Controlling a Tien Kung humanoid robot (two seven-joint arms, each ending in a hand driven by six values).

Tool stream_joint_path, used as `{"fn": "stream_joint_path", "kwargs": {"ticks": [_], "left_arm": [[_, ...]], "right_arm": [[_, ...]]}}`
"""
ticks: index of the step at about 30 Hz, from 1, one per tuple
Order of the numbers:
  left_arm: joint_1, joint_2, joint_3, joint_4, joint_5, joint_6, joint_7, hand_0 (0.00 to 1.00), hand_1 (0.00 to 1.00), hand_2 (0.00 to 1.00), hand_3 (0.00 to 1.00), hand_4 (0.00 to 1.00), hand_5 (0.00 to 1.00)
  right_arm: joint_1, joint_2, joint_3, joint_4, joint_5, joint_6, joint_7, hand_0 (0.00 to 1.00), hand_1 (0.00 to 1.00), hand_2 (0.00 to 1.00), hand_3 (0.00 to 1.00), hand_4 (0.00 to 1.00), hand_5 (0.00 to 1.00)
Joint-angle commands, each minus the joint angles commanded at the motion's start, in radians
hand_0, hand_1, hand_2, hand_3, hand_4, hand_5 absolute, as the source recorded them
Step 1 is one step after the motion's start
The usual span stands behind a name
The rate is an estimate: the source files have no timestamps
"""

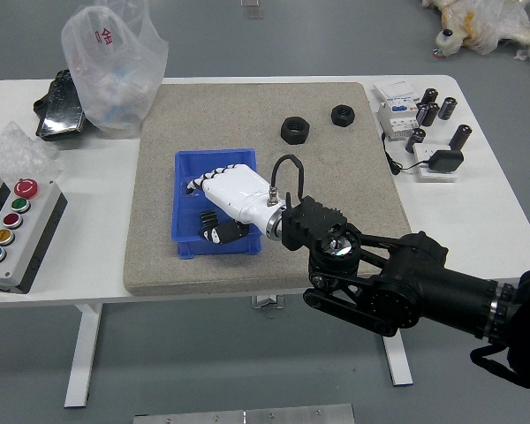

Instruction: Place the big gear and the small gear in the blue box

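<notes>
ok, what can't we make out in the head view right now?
All in the head view:
- Whether the white-and-black right hand holds a gear: its own back hides the palm side.
- Part of the blue plastic box's floor: under that hand.
- Black right arm's upper end: cut off by the right edge.
- Cloudy plastic bag's contents: blurred by the plastic.

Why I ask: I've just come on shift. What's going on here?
The robot's right hand reaches over the blue box, where the big and small gears are meant to go. Its fingers look extended and don't seem to grip anything. A dark bit shows by the hand; it is a gear. Two black rings lie outside the box, on the mat.
</notes>
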Motion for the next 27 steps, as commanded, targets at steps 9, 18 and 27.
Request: {"fn": "stream_joint_path", "kwargs": {"ticks": [9,18,27], "left_arm": [[0.002,-0.003,-0.002,0.001,-0.002,0.001,0.001,0.676,0.669,0.627,0.693,0.730,0.300],[0.009,-0.005,-0.009,0.004,-0.002,0.004,0.001,0.676,0.669,0.626,0.692,0.730,0.300],[0.002,-0.007,0.009,0.004,-0.018,0.006,-0.007,0.676,0.669,0.626,0.692,0.730,0.300]], "right_arm": [[-0.098,-0.097,0.171,0.121,0.129,-0.071,0.011,0.580,0.714,0.753,0.780,0.894,0.395],[-0.260,-0.264,0.355,0.160,0.133,-0.072,0.000,0.537,0.685,0.741,0.768,0.882,0.382],[-0.324,-0.280,0.304,0.101,0.111,-0.047,0.004,0.501,0.653,0.722,0.753,0.865,0.363]]}}
